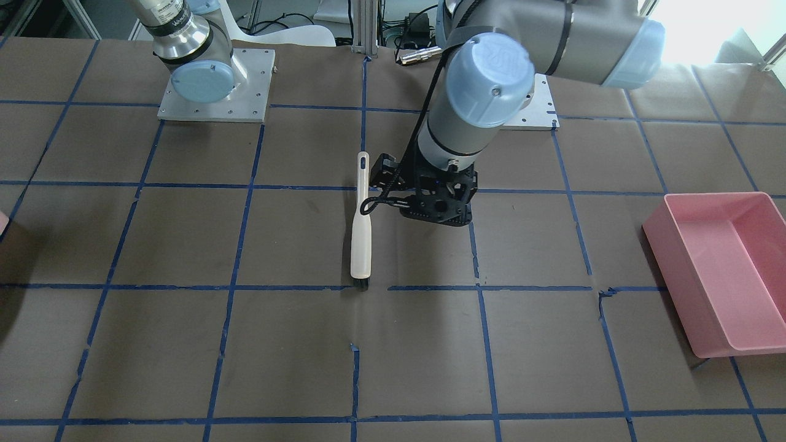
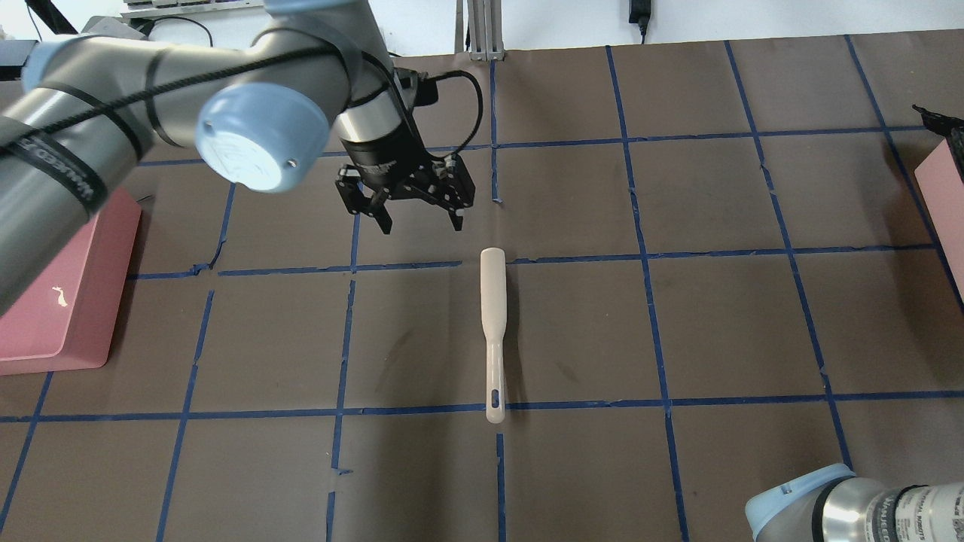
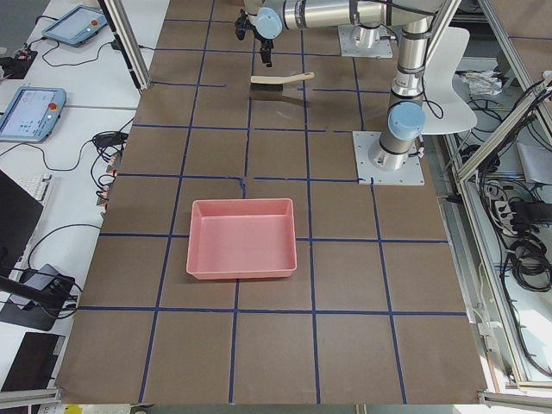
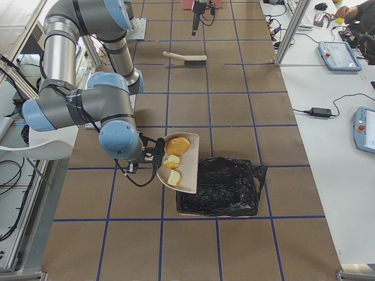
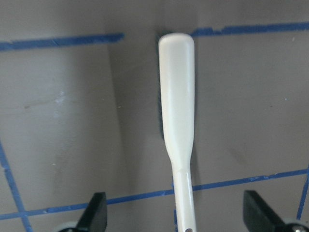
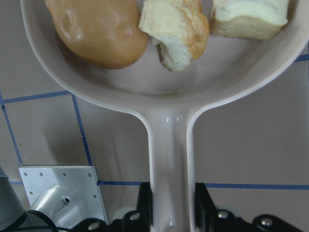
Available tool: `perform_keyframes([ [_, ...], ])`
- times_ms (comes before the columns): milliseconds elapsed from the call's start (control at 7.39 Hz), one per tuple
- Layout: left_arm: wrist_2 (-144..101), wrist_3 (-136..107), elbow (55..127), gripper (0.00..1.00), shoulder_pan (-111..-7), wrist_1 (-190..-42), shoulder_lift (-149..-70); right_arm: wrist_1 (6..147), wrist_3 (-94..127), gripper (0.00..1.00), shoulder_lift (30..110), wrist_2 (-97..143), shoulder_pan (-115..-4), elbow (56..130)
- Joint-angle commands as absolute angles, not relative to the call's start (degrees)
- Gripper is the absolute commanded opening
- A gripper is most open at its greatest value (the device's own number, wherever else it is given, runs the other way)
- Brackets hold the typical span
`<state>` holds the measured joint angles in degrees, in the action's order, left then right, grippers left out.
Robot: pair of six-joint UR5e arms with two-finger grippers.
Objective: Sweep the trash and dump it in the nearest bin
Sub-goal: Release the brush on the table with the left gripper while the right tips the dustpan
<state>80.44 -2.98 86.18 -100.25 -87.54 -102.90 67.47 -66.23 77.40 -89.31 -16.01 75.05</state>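
Observation:
The trash lies in the cream dustpan (image 6: 169, 82): a tan-brown lump (image 6: 96, 29) and two pale chunks (image 6: 176, 31) (image 6: 251, 17). My right gripper (image 6: 170, 208) is shut on the dustpan's handle. In the exterior right view the gripper (image 4: 153, 157) holds the dustpan (image 4: 190, 170) tilted at the near edge of the black-bagged bin (image 4: 220, 187), with the lump (image 4: 179, 145) uppermost. My left gripper (image 2: 420, 224) is open and empty, just beyond the head of the cream brush (image 2: 493, 316). The brush lies flat on the table (image 5: 177, 96).
A pink bin (image 2: 53, 278) stands on my left side, also seen in the front view (image 1: 724, 270). Another pink corner (image 2: 941, 188) shows at the overhead view's right edge. The table is brown paper with blue tape lines. My right arm's elbow (image 2: 828, 504) sits at the bottom right.

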Motion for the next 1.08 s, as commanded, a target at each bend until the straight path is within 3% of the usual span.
perform_keyframes([
  [0,84.4,1.9,79.6,1.0,-97.1,-91.2,-102.3,67.1,-64.1,0.04,76.9,-91.6,-19.1,73.6],
  [947,88.6,3.5,79.3,1.0,-96.3,-93.4,-100.2,65.0,-63.9,0.04,73.3,-93.2,-20.0,69.7],
])
